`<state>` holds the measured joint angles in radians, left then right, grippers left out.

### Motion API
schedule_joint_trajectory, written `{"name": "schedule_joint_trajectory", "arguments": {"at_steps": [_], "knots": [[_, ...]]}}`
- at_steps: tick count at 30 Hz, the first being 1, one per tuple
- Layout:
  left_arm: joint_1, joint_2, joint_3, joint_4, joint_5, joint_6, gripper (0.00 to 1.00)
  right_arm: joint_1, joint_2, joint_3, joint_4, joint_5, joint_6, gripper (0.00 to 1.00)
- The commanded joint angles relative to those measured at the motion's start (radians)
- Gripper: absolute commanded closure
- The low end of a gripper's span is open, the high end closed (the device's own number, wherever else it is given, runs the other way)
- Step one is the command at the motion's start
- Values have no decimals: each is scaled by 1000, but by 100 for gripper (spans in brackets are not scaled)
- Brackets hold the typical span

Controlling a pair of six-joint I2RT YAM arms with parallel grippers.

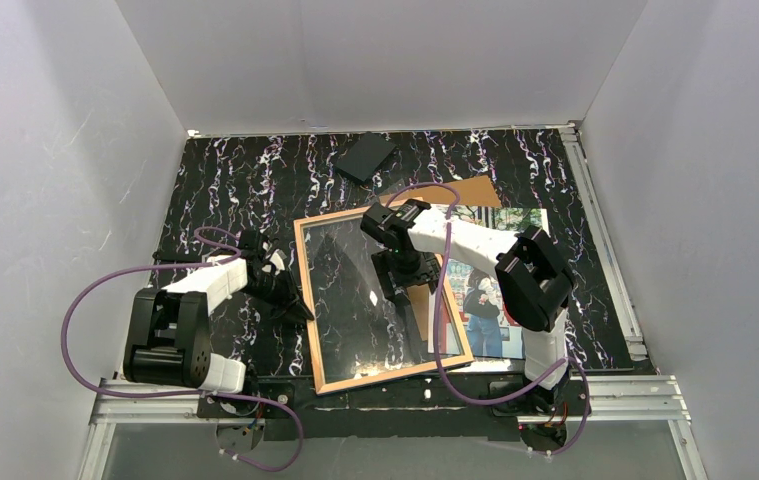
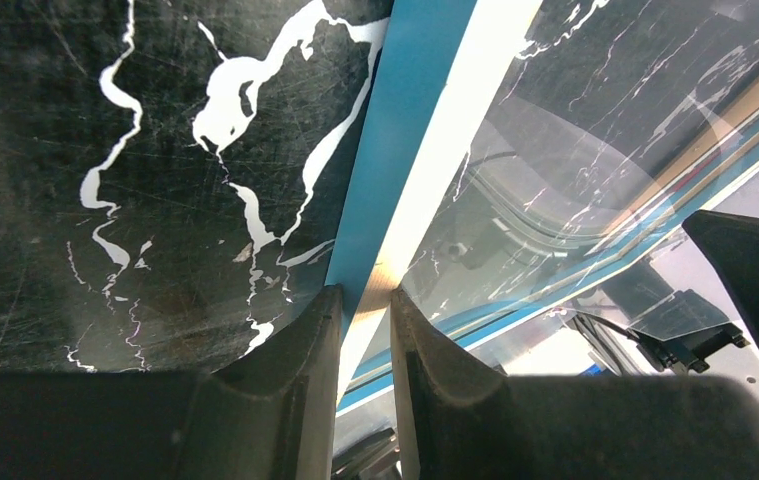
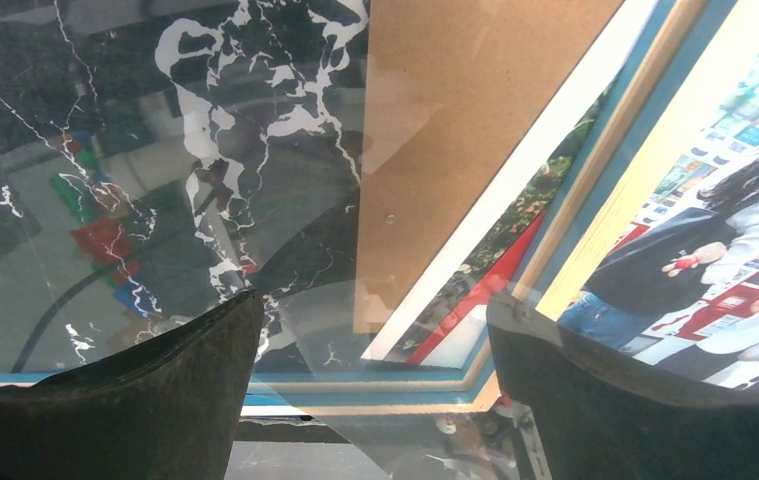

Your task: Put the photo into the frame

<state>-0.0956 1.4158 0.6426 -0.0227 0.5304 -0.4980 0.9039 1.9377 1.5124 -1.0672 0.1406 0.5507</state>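
Observation:
The frame (image 1: 385,375), tan wood up with a clear glass pane, lies in the middle of the table. Its right edge overlaps the photo (image 1: 485,320), which lies picture side up under my right arm. My left gripper (image 1: 300,308) is shut on the frame's left edge. In the left wrist view its fingers (image 2: 295,370) pinch the blue and tan edge (image 2: 395,150). My right gripper (image 1: 402,288) hovers open and empty over the glass. The right wrist view shows its gripper (image 3: 375,310) above the pane, the frame's edge (image 3: 350,392), and the photo (image 3: 715,220) to the right.
A plain brown backing board (image 1: 470,192) lies behind the frame, partly under it and the photo; it also shows in the right wrist view (image 3: 465,130). A small black slab (image 1: 367,157) lies at the back of the black marble table (image 1: 215,190). White walls enclose the table.

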Motion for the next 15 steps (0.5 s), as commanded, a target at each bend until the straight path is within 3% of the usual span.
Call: {"name": "schedule_joint_trajectory", "arguments": {"at_steps": [1, 15], "knots": [[-4, 8, 12, -82, 51, -5, 100, 10, -9, 46, -70, 83, 9, 11], [-4, 3, 10, -83, 53, -5, 100, 16, 1, 80, -136, 137, 34, 9]]}}
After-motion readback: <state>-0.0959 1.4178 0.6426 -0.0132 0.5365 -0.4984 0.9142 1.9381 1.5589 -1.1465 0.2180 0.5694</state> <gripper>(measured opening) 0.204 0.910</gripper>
